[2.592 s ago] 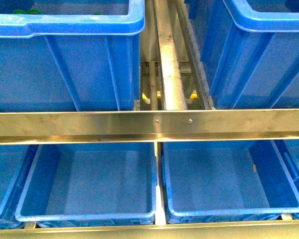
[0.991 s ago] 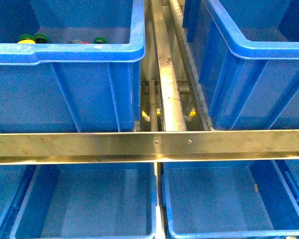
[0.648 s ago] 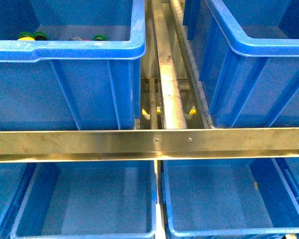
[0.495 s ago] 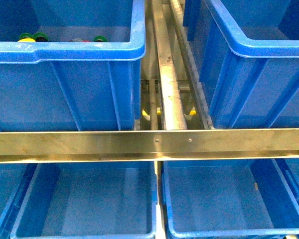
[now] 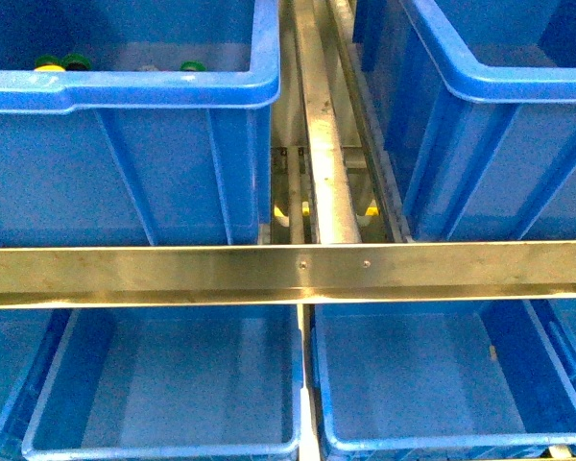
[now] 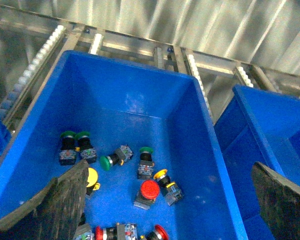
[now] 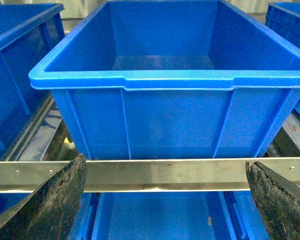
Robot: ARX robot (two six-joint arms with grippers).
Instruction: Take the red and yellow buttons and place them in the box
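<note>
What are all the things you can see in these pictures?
button bin: one, blue, upper shelf, left
green buttons: four, green, in the button bin
yellow buttons: two, yellow, same bin
red buttons: three showing, red, same bin
other upper bin: one, blue, upper shelf, right
metal rail: one, silver, across the front
lower bins: two in full, blue, under that rail
left gripper: one, black fingers, open above the button bin
right gripper: one, black fingers, open, facing a blue bin

Bright, even light from overhead, heavy blue cast across the front view, soft glare streaking the steel rail [image 5: 288, 274], pale sheen inside the near right bin [image 5: 422, 365], deep shadow inside the far right bin [image 5: 480, 163], corrugated wall [image 6: 190, 25] washed out
</note>
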